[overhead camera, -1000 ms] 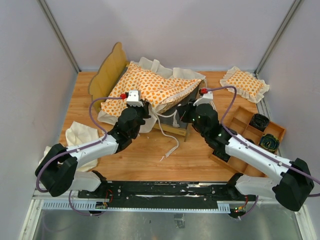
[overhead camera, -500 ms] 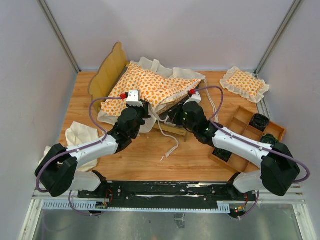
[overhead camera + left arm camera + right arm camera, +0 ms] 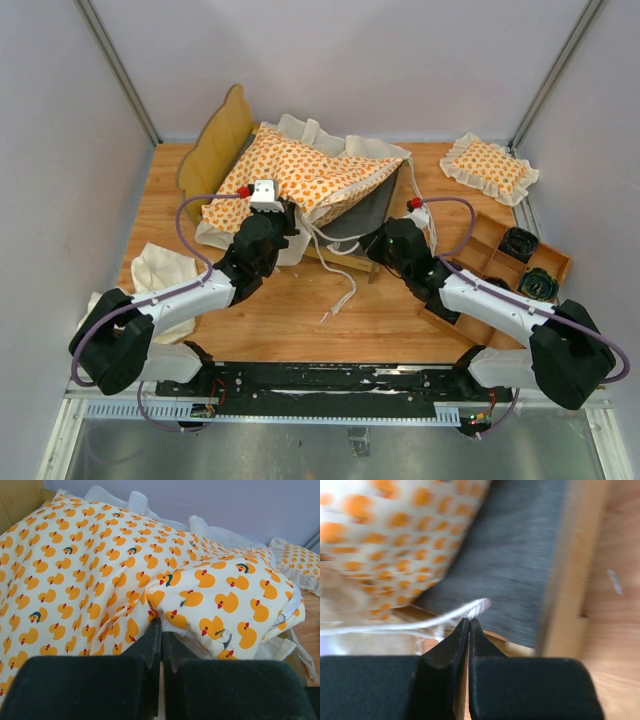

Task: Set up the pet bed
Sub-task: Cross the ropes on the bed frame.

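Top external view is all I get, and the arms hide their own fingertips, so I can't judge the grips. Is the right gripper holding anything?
Observer: The right gripper is shut; a bend in the tie string lies at its tips, against the grey base. Too blurred to tell if it is pinched.
Operator: And the left?
Observer: The left gripper is shut, tips tucked into a fold of the cushion.
Operator: What's the print?
Observer: Small orange ducks.

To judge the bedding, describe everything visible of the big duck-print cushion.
The cushion is cream cloth printed with orange ducks, edged in cream ruffle, with white tie strings. It lies rumpled, askew on the bed frame, one corner raised off the grey base. The left fingers appear to pinch its puckered near edge; the right fingers hold one tie string.
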`<state>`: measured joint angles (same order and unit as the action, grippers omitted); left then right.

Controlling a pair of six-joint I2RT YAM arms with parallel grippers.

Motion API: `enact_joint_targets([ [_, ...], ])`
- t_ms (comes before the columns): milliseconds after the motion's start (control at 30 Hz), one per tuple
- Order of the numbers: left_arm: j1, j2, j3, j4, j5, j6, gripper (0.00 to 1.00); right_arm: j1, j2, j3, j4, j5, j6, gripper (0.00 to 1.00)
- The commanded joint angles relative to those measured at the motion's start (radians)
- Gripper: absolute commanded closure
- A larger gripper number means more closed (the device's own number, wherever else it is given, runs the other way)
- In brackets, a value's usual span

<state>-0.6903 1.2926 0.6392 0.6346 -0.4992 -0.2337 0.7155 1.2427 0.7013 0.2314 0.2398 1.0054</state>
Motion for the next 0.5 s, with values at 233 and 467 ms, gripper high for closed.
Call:
enact_joint_targets([
  [233,0.015,-0.019,-0.001,0.033,-0.023,0.007,1.0,-0.025,-0.034,0.034,-0.175,0.161,-0.111,1.0],
  [467,0.017,-0.008,0.003,0.035,-0.024,0.002,1.0,-0.026,0.002,0.126,-0.137,0.245,-0.217,1.0],
])
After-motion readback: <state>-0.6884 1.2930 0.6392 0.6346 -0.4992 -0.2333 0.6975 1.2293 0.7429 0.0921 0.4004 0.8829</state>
